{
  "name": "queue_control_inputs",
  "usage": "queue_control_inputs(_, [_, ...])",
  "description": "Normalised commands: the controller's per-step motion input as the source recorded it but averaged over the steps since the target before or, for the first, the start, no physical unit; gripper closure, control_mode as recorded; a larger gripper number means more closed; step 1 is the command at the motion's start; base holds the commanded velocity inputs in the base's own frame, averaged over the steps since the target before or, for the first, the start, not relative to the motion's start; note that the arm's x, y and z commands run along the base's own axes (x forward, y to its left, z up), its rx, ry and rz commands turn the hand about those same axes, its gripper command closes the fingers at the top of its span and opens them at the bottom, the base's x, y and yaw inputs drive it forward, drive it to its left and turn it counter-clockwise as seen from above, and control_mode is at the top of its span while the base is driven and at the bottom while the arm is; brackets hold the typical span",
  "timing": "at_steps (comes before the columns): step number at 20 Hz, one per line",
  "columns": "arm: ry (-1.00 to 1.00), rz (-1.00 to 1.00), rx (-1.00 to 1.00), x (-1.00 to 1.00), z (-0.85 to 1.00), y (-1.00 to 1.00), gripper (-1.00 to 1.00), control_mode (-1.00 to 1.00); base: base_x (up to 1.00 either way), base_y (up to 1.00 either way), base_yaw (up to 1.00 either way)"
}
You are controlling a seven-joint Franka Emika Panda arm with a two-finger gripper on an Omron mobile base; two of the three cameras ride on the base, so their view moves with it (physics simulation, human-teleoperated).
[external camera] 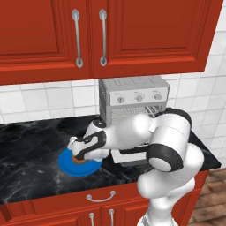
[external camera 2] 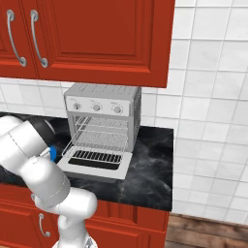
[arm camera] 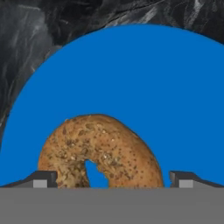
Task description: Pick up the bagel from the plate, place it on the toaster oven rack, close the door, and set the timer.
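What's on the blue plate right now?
The bagel lies on the plate, between the open gripper's fingertips. The bagel's near edge is cut off by the hand view's bottom.

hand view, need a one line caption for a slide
Open gripper poised low over the seeded bagel on the blue plate, one fingertip on each side.
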Motion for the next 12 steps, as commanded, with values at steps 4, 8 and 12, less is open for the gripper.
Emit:
queue_control_inputs(4, [0.00, 0.00, 0.00, 0.08, -0.26, 0.02, -1.00, -1.00, 0.00, 0.00, 0.00])
queue_control_inputs(8, [0.00, 0.00, 0.00, 0.02, -0.38, 0.00, 1.00, -1.00, 0.00, 0.00, 0.00])
queue_control_inputs(12, [0.00, 0.00, 0.00, 0.00, -0.48, 0.00, 1.00, -1.00, 0.00, 0.00, 0.00])
